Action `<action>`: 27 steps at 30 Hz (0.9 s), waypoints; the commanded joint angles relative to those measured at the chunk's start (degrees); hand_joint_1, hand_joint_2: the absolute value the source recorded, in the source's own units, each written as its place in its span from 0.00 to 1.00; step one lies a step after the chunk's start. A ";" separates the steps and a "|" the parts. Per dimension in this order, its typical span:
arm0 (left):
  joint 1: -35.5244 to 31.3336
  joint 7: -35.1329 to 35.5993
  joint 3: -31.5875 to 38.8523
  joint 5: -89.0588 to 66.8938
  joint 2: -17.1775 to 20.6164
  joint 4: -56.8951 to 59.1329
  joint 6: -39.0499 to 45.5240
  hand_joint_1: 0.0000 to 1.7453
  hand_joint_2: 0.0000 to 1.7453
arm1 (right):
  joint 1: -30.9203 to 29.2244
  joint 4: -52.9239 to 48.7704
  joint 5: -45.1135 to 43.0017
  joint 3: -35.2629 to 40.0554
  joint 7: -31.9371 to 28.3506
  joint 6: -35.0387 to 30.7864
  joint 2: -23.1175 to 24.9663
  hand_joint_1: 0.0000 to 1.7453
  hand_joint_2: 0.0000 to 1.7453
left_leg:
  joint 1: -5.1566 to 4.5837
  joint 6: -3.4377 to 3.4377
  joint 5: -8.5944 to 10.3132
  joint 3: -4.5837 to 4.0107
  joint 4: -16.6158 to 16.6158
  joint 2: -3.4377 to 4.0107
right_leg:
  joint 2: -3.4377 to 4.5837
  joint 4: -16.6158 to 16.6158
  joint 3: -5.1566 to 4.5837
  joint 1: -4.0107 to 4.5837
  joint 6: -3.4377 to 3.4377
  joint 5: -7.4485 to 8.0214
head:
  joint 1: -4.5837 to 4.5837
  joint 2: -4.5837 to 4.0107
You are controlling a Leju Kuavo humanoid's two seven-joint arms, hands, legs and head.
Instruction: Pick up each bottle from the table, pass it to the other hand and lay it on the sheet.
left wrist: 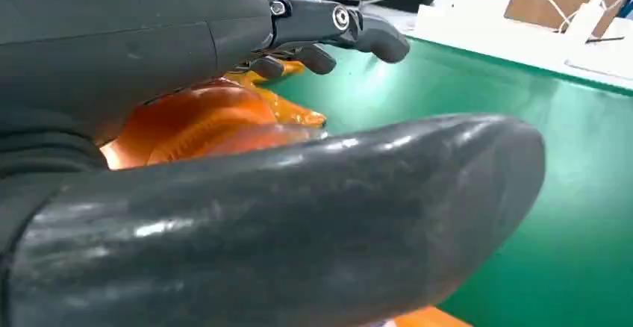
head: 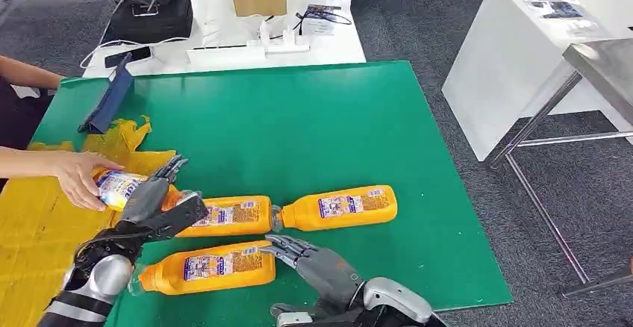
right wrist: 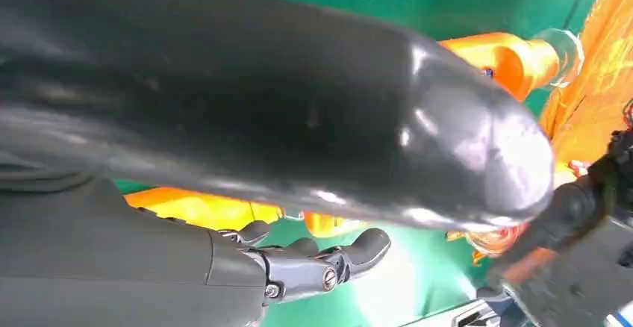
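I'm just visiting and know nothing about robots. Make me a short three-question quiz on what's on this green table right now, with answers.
1. True or false: the left hand holds a bottle that a person's hand also touches.
2. How many orange bottles lie free on the green mat?
A. one
B. three
C. five
3. Fill in: the right hand hovers with fingers apart, holding ____.

Key:
1. False. The left hand is open; the person holds the bottle over the yellow sheet.
2. B: the near bottle, the middle bottle and the right bottle.
3. Nothing.
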 commanded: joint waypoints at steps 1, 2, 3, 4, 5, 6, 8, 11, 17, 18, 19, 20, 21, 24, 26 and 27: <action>4.68 -0.05 4.91 5.84 -1.34 -4.47 -1.64 0.00 0.00 | 0.66 1.33 -0.07 -0.65 -0.82 0.08 -2.06 0.00 0.00 | 0.02 0.01 -0.11 0.12 0.03 0.24 | 0.12 -0.04 0.12 0.06 -0.17 -0.04 | 0.00 0.00; 5.05 0.11 5.22 6.27 -1.44 -5.27 -1.63 0.00 0.00 | 0.71 1.29 -0.06 -0.69 -0.87 0.09 -2.14 0.00 0.00 | 0.02 0.01 -0.07 0.09 0.01 0.17 | 0.09 -0.05 0.06 0.05 -0.11 -0.02 | 0.00 0.00; 5.61 -0.09 5.79 7.58 -1.61 -6.12 -1.92 0.00 0.00 | 0.77 1.22 -0.02 -0.71 -0.98 0.09 -2.30 0.00 0.00 | 0.02 0.01 -0.09 0.07 0.03 0.21 | 0.12 -0.02 0.03 0.05 -0.13 -0.02 | 0.00 0.00; 6.11 -0.27 6.55 9.46 -2.04 -6.66 -2.48 0.00 0.00 | 0.80 1.19 0.00 -0.72 -1.03 0.11 -2.44 0.00 0.00 | 0.02 0.01 -0.09 0.06 0.05 0.22 | 0.12 -0.01 0.04 0.06 -0.14 -0.02 | 0.00 0.00; 7.14 -1.26 8.20 14.32 -2.95 -7.75 -4.08 0.00 0.00 | 0.91 1.08 -0.01 -0.77 -1.14 0.08 -2.72 0.00 0.00 | 0.03 0.01 -0.11 0.07 0.06 0.24 | 0.13 0.01 0.05 0.07 -0.16 -0.03 | 0.00 0.00; 8.05 -2.02 9.42 18.35 -3.56 -8.74 -5.37 0.00 0.00 | 0.99 0.98 -0.04 -0.81 -1.29 -0.03 -2.98 0.00 0.00 | 0.00 0.01 -0.07 0.06 0.02 0.16 | 0.08 -0.03 0.00 0.03 -0.10 -0.02 | 0.00 0.00; 10.80 -3.77 13.58 32.72 -6.07 -11.79 -9.54 0.00 0.00 | 1.65 0.69 0.10 -1.36 -2.09 -1.38 -3.38 0.00 0.00 | 0.03 0.01 -0.11 0.06 0.05 0.24 | 0.12 -0.02 -0.04 0.07 -0.16 -0.04 | 0.00 0.00; 12.19 -3.61 14.54 36.99 -6.70 -13.73 -10.39 0.00 0.00 | 2.01 0.52 0.36 -1.65 -2.36 -1.92 -3.45 0.00 0.00 | -0.01 0.02 -0.07 0.04 0.00 0.19 | 0.12 -0.04 -0.08 0.01 -0.08 -0.01 | 0.00 0.00; 16.46 -3.79 18.52 57.70 -10.94 -21.59 -13.87 0.00 0.00 | 3.41 -0.21 9.51 -3.71 -2.82 -9.29 -0.76 0.00 0.00 | 0.02 0.00 -0.13 -0.04 0.06 0.22 | 0.10 0.01 -0.17 0.05 -0.15 -0.07 | 0.00 0.00; 17.02 -3.60 18.57 59.32 -11.31 -22.84 -13.91 0.00 0.00 | 3.43 -0.31 11.12 -3.99 -2.98 -10.20 -0.15 0.00 1.00 | 0.05 0.00 -0.10 -0.13 0.07 0.21 | 0.13 0.00 -0.26 0.07 -0.10 -0.02 | 0.00 0.00; 17.92 -3.02 18.17 62.43 -11.96 -25.42 -13.99 0.00 0.00 | 2.93 -0.24 14.56 -4.29 -3.70 -12.10 1.25 0.00 1.00 | 0.06 0.00 -0.15 -0.10 0.12 0.26 | 0.15 0.03 -0.23 0.09 -0.14 -0.07 | -0.02 0.00; 18.24 -2.41 17.79 62.71 -12.12 -26.51 -13.56 0.00 0.00 | 2.44 -0.10 14.76 -4.36 -3.68 -11.99 1.89 0.00 1.00 | 0.05 0.01 -0.21 -0.12 0.18 0.34 | 0.20 0.09 -0.26 0.08 -0.16 -0.10 | 0.00 0.00; 18.24 -2.41 17.79 62.71 -12.12 -26.51 -13.56 0.00 0.00 | 2.44 -0.10 14.76 -4.36 -3.68 -11.99 1.89 0.00 1.00 | 0.06 0.01 -0.23 -0.08 0.18 0.35 | 0.20 0.07 -0.20 0.10 -0.18 -0.12 | 0.00 0.00; 18.24 -2.41 17.79 62.71 -12.12 -26.51 -13.56 0.00 0.00 | 2.44 -0.10 14.76 -4.36 -3.68 -11.99 1.89 0.00 1.00 | 0.05 -0.01 -0.13 -0.16 0.08 0.23 | 0.11 0.03 -0.26 0.09 -0.17 -0.07 | -0.02 0.00; 17.94 -2.42 17.70 62.72 -11.86 -25.92 -13.55 0.00 0.00 | 2.50 0.01 14.70 -4.48 -3.64 -12.02 1.79 0.00 1.00 | 0.03 0.00 -0.06 -0.22 0.03 0.15 | 0.07 0.00 -0.35 0.04 -0.09 -0.01 | -0.02 0.00; 17.94 -2.42 17.70 62.72 -11.86 -25.92 -13.55 0.00 0.00 | 2.50 0.01 14.70 -4.48 -3.64 -12.02 1.79 0.00 1.00 | 0.04 0.00 -0.08 -0.19 0.05 0.17 | 0.06 0.00 -0.31 0.07 -0.12 -0.03 | 0.00 0.00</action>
